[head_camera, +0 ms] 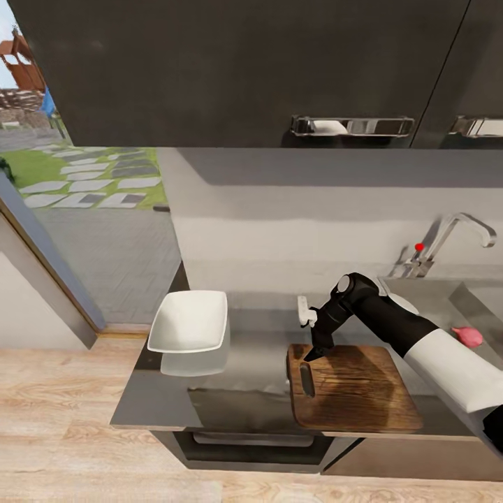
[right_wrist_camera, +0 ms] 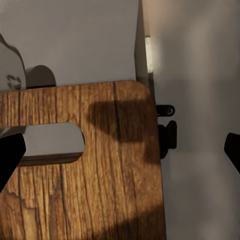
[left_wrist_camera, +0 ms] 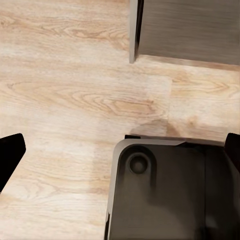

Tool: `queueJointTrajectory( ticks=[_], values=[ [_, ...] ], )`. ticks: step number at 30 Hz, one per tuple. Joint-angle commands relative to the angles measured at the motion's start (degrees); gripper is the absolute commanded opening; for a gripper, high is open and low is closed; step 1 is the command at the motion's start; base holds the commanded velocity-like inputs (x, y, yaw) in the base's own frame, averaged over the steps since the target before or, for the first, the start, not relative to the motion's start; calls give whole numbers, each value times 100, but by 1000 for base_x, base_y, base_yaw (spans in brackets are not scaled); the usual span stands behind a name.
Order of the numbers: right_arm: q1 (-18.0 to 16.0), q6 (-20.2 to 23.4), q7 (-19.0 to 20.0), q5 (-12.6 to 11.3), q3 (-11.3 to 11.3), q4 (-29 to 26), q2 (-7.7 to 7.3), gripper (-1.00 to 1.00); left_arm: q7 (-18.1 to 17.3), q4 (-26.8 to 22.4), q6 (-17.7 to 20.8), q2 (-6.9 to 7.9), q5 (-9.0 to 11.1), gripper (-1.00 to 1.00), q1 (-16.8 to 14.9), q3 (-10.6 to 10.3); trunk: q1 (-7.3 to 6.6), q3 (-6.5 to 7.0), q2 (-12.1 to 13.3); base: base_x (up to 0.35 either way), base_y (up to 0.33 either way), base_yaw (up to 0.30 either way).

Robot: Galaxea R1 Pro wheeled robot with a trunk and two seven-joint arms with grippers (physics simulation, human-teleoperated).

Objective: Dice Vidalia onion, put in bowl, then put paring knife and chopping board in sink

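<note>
Countertop (head_camera: pixel 251 363), grey and reflective, runs below dark upper cabinets (head_camera: pixel 237 70), with the white square bowl (head_camera: pixel 188 321) resting near its left end. To the right of the bowl lies the brown wooden chopping board (head_camera: pixel 356 388), flat on the worktop, its oval handle slot (head_camera: pixel 307 379) at the end nearer the bowl. The right gripper (head_camera: pixel 312 354) hangs over that slotted end, pointing down, just above the wood; from the right wrist camera its two dark fingertips (right_wrist_camera: pixel 10 155) sit far apart at opposite edges of the picture, so the jaws are spread wide and nothing lies between them. That same camera shows the board's rounded corner, the slot (right_wrist_camera: pixel 52 140) and a shadow on the grain. Farther right, the Vidalia onion (head_camera: pixel 468 337) sits as a small pinkish bulb in the sink (head_camera: pixel 482 300), just beyond the white forearm, below the chrome tap (head_camera: pixel 454 234) with its red knob (head_camera: pixel 419 246). The left wrist camera looks down at pale wooden floor (left_wrist_camera: pixel 75 90) and a dark part of the robot's base (left_wrist_camera: pixel 170 190); the left gripper's fingertips (left_wrist_camera: pixel 10 152) stand wide apart there, holding nothing.
</note>
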Motion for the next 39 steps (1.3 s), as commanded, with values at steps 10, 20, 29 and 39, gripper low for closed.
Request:
queueJointTrajectory(
  ticks=[10, 20, 29, 39],
  values=[
    [-6, 59, 18, 11, 12, -8, -9, 100, -4, 20, -7, 2, 36, 100, 1, -9, 3, -66, -11, 0, 0, 0],
    [-6, 56, 18, 11, 12, -2, -9, 100, -6, 20, -7, 2, 35, 100, 1, -9, 3, -119, -11, 0, 0, 0],
    [-4, 51, 18, 11, 12, 40, -16, 100, -5, 25, -5, 2, 35, 100, 1, -9, 3, -166, -11, 0, 0, 0],
    [-6, 36, 12, 12, 12, 208, -11, 100, -5, 21, -7, 2, 35, 100, 1, -9, 3, -215, -11, 0, 0, 0]
  ],
)
